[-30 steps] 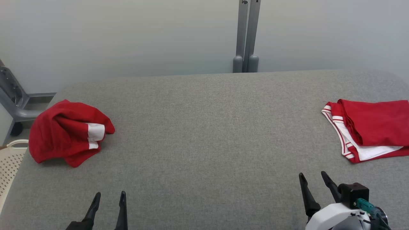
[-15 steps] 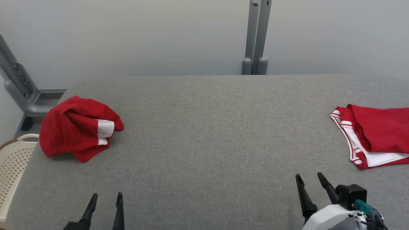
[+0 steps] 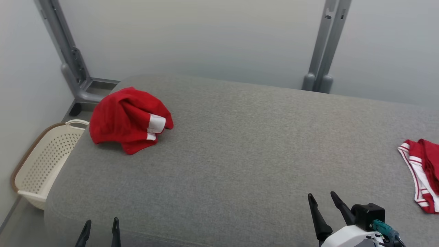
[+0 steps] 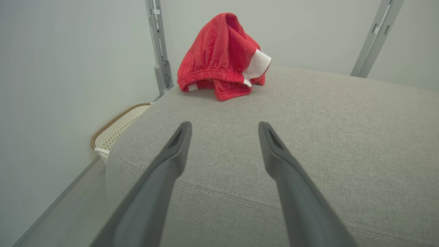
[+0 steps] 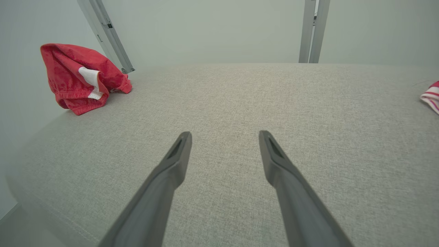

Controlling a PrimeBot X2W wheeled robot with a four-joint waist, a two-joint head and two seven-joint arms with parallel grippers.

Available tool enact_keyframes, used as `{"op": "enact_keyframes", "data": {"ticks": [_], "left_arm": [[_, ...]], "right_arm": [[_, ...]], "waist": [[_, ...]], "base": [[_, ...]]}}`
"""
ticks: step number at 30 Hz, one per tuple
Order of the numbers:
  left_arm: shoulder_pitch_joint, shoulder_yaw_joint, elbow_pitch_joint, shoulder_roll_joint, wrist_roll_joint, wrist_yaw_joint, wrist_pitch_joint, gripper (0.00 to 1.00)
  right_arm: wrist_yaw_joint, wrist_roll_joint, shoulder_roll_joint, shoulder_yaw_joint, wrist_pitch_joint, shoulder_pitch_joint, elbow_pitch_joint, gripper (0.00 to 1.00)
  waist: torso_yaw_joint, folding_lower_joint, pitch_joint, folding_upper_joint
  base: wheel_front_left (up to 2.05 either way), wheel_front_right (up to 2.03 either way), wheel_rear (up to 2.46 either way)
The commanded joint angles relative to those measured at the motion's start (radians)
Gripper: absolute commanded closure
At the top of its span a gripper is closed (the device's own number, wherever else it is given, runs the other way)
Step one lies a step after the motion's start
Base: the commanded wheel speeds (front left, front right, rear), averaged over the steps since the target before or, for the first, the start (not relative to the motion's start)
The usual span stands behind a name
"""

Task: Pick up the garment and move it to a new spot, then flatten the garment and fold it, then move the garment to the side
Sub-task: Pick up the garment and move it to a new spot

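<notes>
In the head view, the crumpled red garment sits in a heap at the far left corner of the grey padded table, a white panel showing among its folds. It is bunched up and nothing touches it, so the pick-up step looks not yet begun. A folded red garment with white stripes lies flat at the table's right edge, probably set aside there as finished work. A pale perforated basket stands on the floor beside the table's left edge. The left gripper and the right gripper both hover at the table's near edge, jaws spread wide and empty, a ready stance before any reach. In the left wrist view, the left gripper points across the table's near left corner straight toward the heap, its fingers well apart from the cloth, which suggests this arm is lined up to take it. In the right wrist view, the right gripper spreads wide over the table's bare middle, with the heap toward the far left corner.
</notes>
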Motion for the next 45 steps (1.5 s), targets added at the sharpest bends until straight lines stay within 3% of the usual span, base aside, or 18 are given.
{"op": "enact_keyframes", "data": {"ticks": [1,10,28,31,38,45], "left_arm": [[0.02,0.004,-0.006,0.01,0.008,0.006,0.0,0.0],[0.042,0.001,-0.014,0.036,-0.001,0.002,0.005,0.0],[-0.007,-0.028,-0.033,0.058,0.011,0.012,0.026,0.0],[-0.058,-0.039,-0.026,0.072,0.021,0.018,0.079,0.0],[-0.339,-0.13,0.117,0.13,-0.003,-0.033,0.291,0.0],[-0.677,-0.166,0.275,0.19,-0.061,-0.042,0.484,0.0]], "right_arm": [[-0.001,0.008,-0.002,0.007,-0.007,0.003,0.006,0.0],[-0.001,0.033,-0.002,0.045,-0.026,0.003,0.037,0.0],[-0.001,0.034,-0.002,0.07,-0.038,-0.019,0.061,0.0],[-0.001,0.026,-0.002,0.075,-0.028,-0.014,0.058,0.0],[-0.001,-0.028,-0.002,0.056,0.017,-0.02,0.019,0.0],[-0.001,-0.095,-0.019,0.054,0.099,-0.053,-0.092,0.0]], "waist": [[0.084,0.0,-0.013,0.0],[0.183,0.0,-0.026,0.0],[0.201,0.0,-0.011,0.0],[0.183,0.0,-0.008,0.0],[0.124,0.0,0.038,0.0],[0.035,0.0,0.184,0.0]], "base": [[0.0,0.0,0.0],[0.0,0.0,0.0],[0.0,0.0,0.0],[0.0,0.0,0.0],[0.0,0.0,0.0],[0.0,0.0,0.0]]}}
